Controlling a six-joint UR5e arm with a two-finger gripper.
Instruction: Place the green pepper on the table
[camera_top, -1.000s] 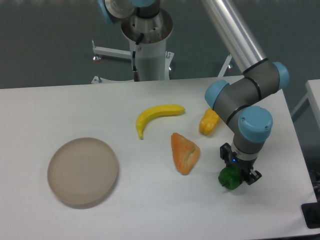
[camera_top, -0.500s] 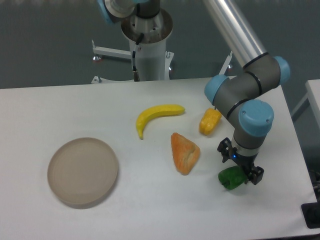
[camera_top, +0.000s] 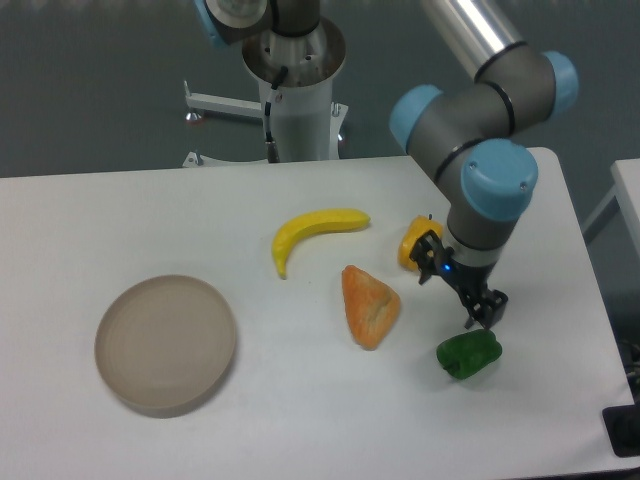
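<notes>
The green pepper (camera_top: 468, 354) lies on the table (camera_top: 300, 420) just below the tool (camera_top: 458, 285), whose fingers stand apart, empty. It looks light, stiff, glossy; grip across its lumpy sides.

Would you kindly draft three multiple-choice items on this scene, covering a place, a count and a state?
1. Where does the green pepper lie?
A. on the plate
B. on the table, at the right
C. on the banana

2. How many yellow or orange food items sit on the table?
A. one
B. five
C. three

3. The gripper is:
A. clear of the pepper
B. clamped on the pepper
C. holding the plate

Answers: B, it rests on bare white tabletop; C, banana, yellow-orange pepper, orange wedge; A, it hangs above the pepper, gripping nothing.
</notes>
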